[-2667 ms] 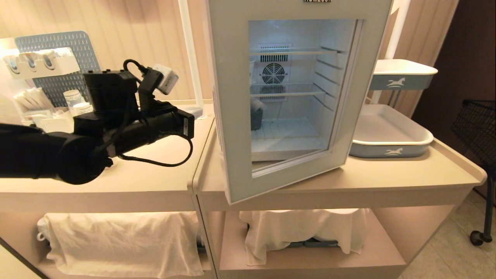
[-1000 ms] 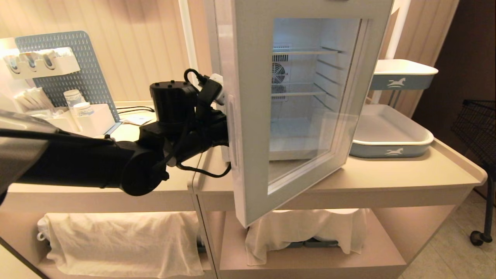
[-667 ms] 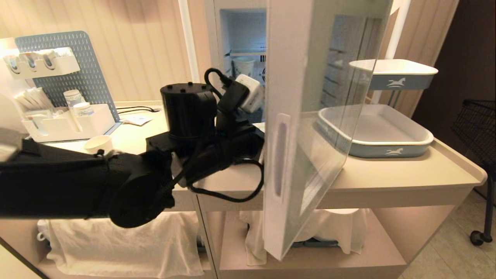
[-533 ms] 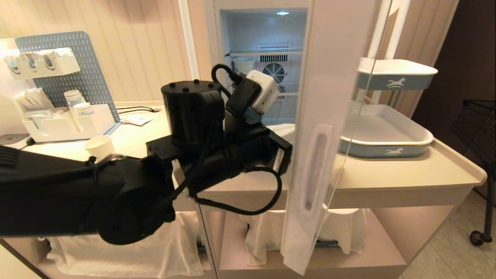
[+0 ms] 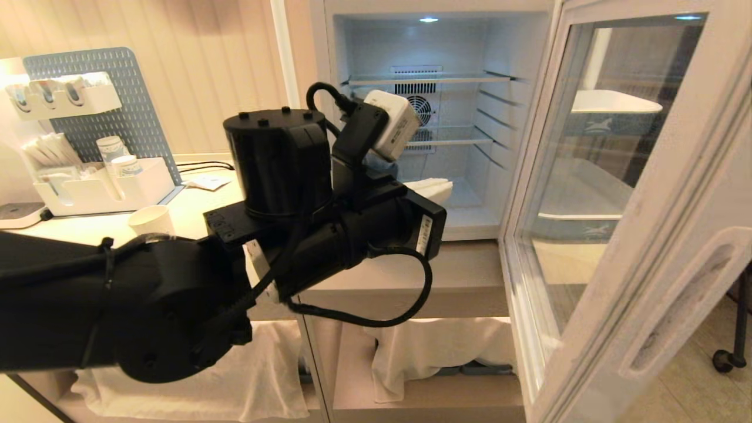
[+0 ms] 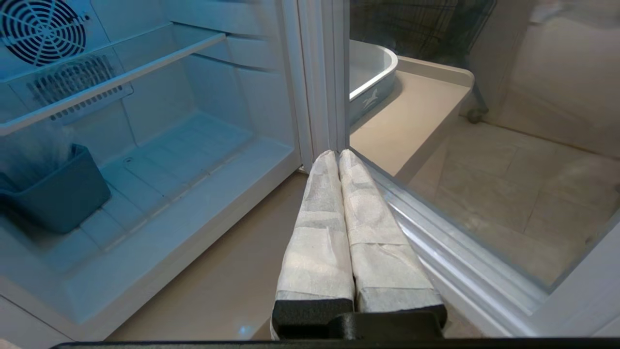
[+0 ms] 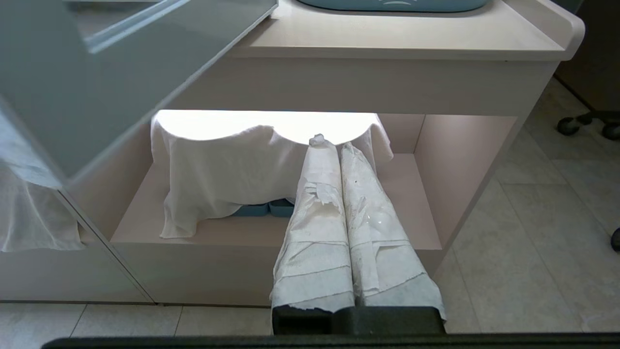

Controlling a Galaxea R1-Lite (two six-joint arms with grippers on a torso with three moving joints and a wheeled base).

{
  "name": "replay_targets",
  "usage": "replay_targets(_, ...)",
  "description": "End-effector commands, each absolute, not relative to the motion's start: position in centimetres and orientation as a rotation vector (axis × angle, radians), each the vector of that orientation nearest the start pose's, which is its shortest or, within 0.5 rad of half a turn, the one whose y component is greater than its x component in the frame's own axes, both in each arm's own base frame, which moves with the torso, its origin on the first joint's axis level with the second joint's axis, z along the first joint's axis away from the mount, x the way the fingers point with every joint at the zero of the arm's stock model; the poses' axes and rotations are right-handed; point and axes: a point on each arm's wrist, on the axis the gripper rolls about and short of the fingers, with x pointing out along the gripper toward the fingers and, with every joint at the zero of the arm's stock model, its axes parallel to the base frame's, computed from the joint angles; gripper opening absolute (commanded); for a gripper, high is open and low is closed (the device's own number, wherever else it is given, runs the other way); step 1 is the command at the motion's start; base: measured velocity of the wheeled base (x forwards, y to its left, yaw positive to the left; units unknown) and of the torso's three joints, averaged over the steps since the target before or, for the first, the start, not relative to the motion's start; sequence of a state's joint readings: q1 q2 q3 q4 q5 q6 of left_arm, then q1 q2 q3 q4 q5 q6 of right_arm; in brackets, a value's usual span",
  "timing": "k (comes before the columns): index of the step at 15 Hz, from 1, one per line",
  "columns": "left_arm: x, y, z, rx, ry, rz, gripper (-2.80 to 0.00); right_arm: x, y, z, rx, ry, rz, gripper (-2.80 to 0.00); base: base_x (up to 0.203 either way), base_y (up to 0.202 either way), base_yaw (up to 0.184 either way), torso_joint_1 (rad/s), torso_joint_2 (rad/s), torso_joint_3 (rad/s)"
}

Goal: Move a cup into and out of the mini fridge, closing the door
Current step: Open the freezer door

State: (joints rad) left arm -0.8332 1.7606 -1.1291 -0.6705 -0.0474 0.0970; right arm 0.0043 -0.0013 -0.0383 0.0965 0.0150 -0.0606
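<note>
On the left of the counter (image 5: pixel 194 205) a white organiser tray (image 5: pixel 100 191) stands before a blue pegboard (image 5: pixel 88 88), and just in front of it sits a small paper cup (image 5: pixel 150 220), upright and untouched; whether it is the patterned cup of the task cannot be told, since its print is hidden. The left gripper (image 6: pixel 337 155) reaches across the middle, wrapped fingers (image 6: pixel 317 228) pressed together and empty, tip near the bottom corner where the mini fridge (image 5: pixel 435 117) meets its hinge. The fridge stands lit, with clear shelves, a rear fan and a dark bin (image 6: pixel 53 194) low inside. The door (image 5: pixel 634 235) hangs wide open on the right. The right gripper (image 7: pixel 337 145) is parked low by the lower shelf, also closed and empty.

The likely risks: the arm could clip the door frame while pulling back, or the closed fingers could tip the light cup if they do not open before reaching it
</note>
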Motion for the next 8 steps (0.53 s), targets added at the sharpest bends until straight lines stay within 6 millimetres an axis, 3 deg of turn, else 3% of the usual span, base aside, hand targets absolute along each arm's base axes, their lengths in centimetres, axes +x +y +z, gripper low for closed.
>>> replay_targets(1,23.1,-25.6,25.8,0.073,-0.085,-0.878,-2.80,-2.6,0.0,7.6,-0.061,0.058,0.022,-2.80,0.000,0.000,0.000,0.000,0.00,0.000)
replay_targets(8,23.0,-28.0,25.5,0.069,-0.100,-0.934,-2.80,-2.6,0.0,7.6,-0.061,0.056,0.022,-2.80,0.000,0.000,0.000,0.000,0.00,0.000)
